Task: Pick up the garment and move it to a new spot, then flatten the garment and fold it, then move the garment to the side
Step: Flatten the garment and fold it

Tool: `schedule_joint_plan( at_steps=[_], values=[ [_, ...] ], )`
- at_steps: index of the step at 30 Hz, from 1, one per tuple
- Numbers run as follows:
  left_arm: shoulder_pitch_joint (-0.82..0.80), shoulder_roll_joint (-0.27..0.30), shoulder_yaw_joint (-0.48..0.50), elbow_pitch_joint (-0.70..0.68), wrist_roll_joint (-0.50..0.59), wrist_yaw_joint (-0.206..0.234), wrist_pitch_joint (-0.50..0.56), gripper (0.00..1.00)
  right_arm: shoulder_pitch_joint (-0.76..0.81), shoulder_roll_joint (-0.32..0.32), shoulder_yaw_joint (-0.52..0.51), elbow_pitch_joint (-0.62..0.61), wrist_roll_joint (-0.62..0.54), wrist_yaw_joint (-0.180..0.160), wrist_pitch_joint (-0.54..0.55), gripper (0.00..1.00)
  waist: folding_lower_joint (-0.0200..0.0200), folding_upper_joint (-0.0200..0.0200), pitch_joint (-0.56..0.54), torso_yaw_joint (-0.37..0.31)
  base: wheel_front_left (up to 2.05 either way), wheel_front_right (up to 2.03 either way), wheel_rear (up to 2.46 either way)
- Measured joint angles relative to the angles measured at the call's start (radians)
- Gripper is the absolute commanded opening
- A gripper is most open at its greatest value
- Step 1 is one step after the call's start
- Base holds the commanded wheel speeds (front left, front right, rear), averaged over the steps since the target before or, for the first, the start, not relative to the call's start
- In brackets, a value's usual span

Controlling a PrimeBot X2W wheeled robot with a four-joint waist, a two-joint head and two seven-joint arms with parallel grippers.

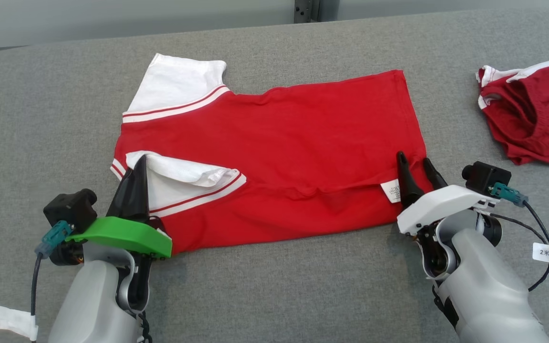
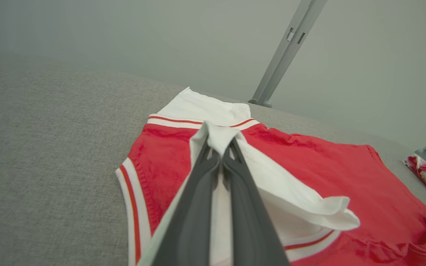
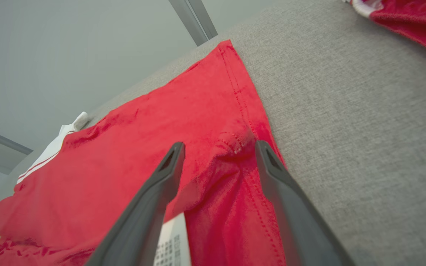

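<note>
Now, in the head view, the garment (image 1: 274, 143), a red shirt with white sleeves, is spread sideways across the middle of the grey cushion (image 1: 41, 119). Its near long edge is folded over itself. The left gripper (image 1: 141, 161) is shut tight on the near white sleeve (image 1: 184, 174), which is folded in over the red body. The right gripper (image 1: 414, 159) is parted over the near hem corner, beside the care label (image 1: 391, 190), with nothing held. A second, darker red garment (image 1: 536, 114) is bunched at the far right, well apart.

In the left wrist view, the sleeve fabric is pinched at the very tips, and the rest of it is draped loosely to one side.

In the right wrist view, both fingers (image 3: 150, 192) are spread wide, and a small puckered fold of the stitched hem (image 3: 235, 142) is seen between them, with no grip on it.

Handling is judged from that drape: the fabric is light, thin and limp, and no shape will be kept once it is lifted. Slack cloth is likely to slip or bunch. Hold is best taken at doubled edges, the hem seam or the striped cuff, where the fabric is thicker.
</note>
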Motion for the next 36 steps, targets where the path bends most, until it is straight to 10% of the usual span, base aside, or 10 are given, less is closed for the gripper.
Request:
schedule_joint_plan(
  at_steps=[36],
  values=[
    [0.387, 0.013, 0.063, -0.139, -0.108, 0.013, 0.107, 1.00, 0.387, 0.000, -0.142, -0.454, -0.168, 0.000, -0.019, 1.00, 0.0000, 0.0000, -0.099, -0.001, 0.00, 0.00, 0.00]
  ],
)
